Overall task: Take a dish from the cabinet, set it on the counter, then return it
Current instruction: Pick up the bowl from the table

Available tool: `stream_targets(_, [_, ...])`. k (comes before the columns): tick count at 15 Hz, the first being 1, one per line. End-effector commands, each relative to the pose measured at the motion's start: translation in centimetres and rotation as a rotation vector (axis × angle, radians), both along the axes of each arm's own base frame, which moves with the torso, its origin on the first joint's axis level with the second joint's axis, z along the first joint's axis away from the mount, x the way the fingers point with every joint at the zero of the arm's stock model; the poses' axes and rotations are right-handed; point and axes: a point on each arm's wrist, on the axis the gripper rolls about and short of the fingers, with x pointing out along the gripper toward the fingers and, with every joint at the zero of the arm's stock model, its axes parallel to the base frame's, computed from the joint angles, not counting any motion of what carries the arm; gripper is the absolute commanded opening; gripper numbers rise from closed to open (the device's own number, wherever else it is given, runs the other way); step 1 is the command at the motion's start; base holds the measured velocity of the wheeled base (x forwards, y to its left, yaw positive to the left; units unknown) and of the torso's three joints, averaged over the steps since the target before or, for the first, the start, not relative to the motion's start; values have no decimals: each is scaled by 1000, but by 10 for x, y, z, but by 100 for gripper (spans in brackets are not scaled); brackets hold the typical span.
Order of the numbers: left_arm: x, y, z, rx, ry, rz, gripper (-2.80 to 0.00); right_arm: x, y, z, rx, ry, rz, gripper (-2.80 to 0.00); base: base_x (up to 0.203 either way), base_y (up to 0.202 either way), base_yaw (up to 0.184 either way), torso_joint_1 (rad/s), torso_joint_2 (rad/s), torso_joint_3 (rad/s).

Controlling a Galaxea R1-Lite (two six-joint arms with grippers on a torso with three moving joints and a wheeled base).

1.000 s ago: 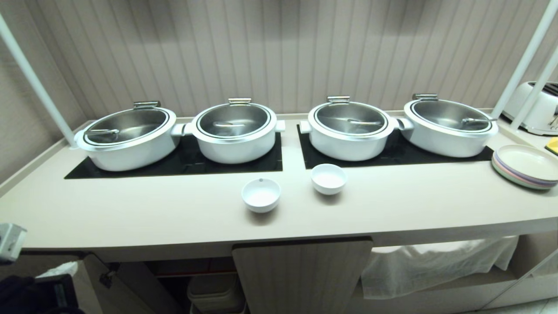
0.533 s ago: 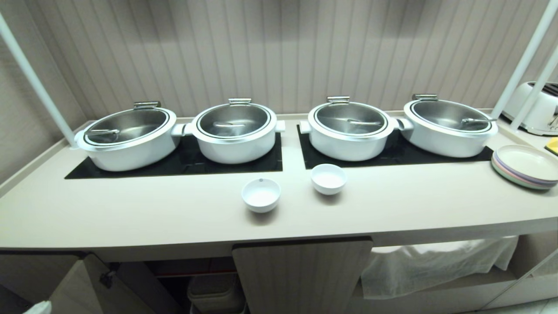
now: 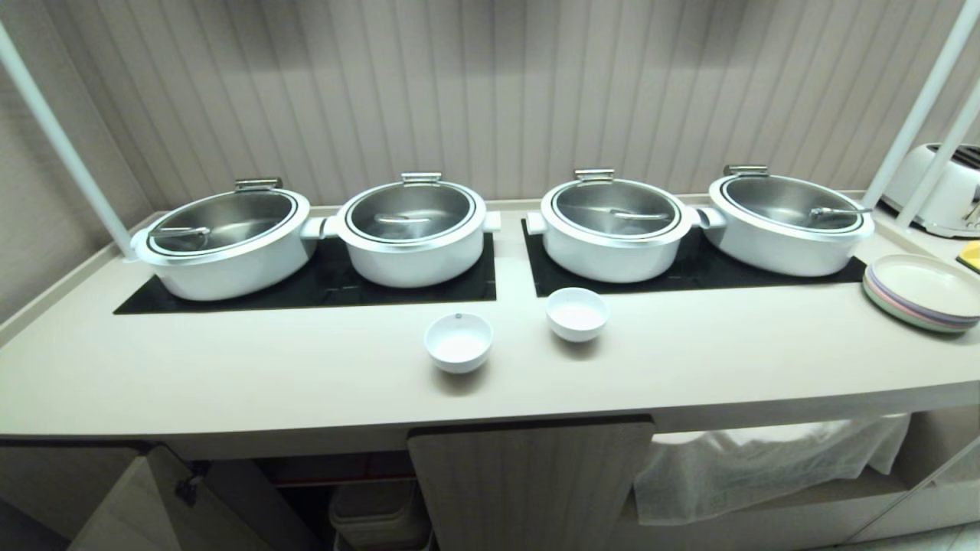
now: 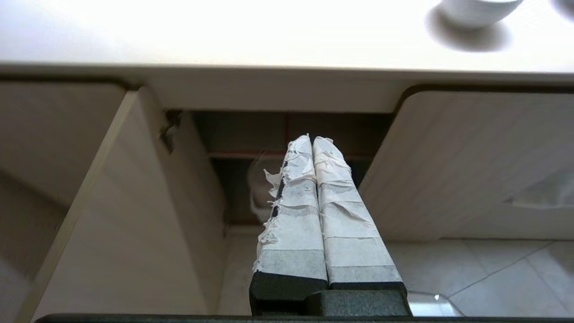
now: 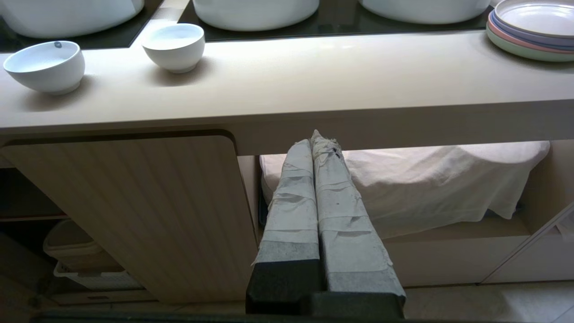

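- Dish (image 3: pixel 458 342): small round white bowl on a low foot, upright, with a tiny dark dot at its rim. It looks empty. It stands on the tabletop (image 3: pixel 230 375) near the front edge, roughly mid-length.
- Second bowl (image 3: pixel 577 313): same size and colour, no dot seen, upright, nothing seen in it. It stands to the right of the dish and a little further back, apart from it.
- Pots (image 3: pixel 413 229): four white lidded pots in a row behind the bowls, on two black panels (image 3: pixel 337 279), two pots per panel. Lids are glass with steel rims and closed; the steel insides show through.
- Plates (image 3: pixel 922 292): a stack of wide pastel plates at the right end of the tabletop; the top plate looks bare.
- Toaster (image 3: pixel 942 187): white, at the far right, behind the plates.
- Cabinet (image 3: pixel 528 482): under the tabletop. Middle ribbed door shut; left door (image 3: pixel 134 505) swung open. Inside the dark left bay sit pale lidded tubs (image 3: pixel 379 509), contents not visible, below a red-edged shelf. In the right bay a white cloth (image 3: pixel 766 459) lies draped on a shelf.
- Left hand (image 4: pixel 312 140): taped fingers pressed together, closed on nothing, low in front of the open left bay.
- Right hand (image 5: pixel 314 137): taped fingers likewise pressed together, empty, low in front of the cloth bay.
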Motion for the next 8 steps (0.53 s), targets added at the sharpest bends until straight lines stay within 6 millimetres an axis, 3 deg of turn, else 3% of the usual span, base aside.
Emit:
stream_targets(1, [-11, 0, -1, 1, -133, -31, -280, 0, 0, 0, 0, 0, 0, -280, 0, 0, 0, 0, 0, 0])
stream_targets(3, [-20, 0, -3, 1, -246, -31, -280, 0, 0, 0, 0, -1, 0, -280, 0, 0, 0, 0, 0, 0])
stream_targets(8, [-21, 0, -4, 1, -258, -31, -280, 0, 0, 0, 0, 1, 0, -280, 0, 0, 0, 0, 0, 0])
